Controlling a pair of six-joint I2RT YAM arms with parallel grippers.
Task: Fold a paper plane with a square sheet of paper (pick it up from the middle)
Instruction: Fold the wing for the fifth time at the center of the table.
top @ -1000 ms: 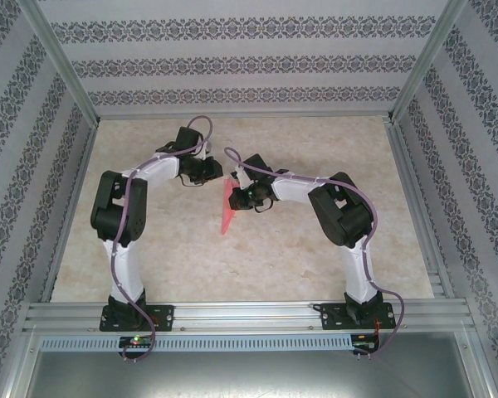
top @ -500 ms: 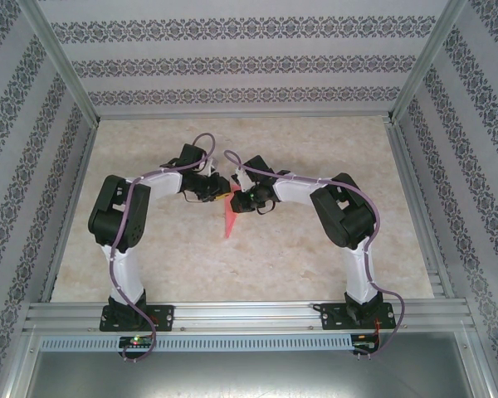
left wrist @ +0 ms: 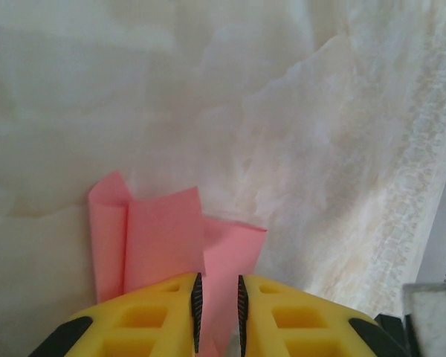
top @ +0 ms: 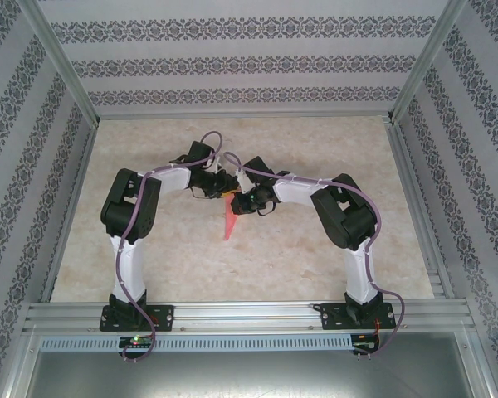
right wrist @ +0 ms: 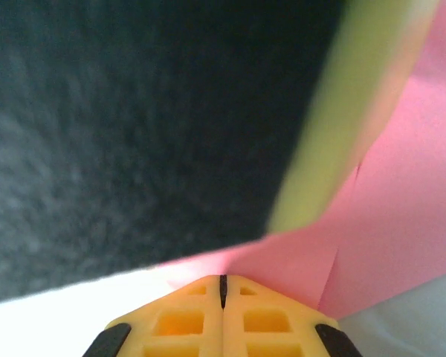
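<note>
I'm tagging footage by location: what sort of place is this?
Probably a lab robot cell: aluminium frame, patterned wall panels around a marble-look tabletop, left arm and right arm bolted at its edge.

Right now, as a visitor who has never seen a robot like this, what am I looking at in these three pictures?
Two white-and-black robot arms are bolted at the edge of a pale marbled table. The wide picture looks down from above; the other two come from small cameras on each wrist, so the yellow fingers appear at the bottom. The right gripper is shut on a folded salmon-pink paper, and the left gripper has its fingers parted over it.
</note>
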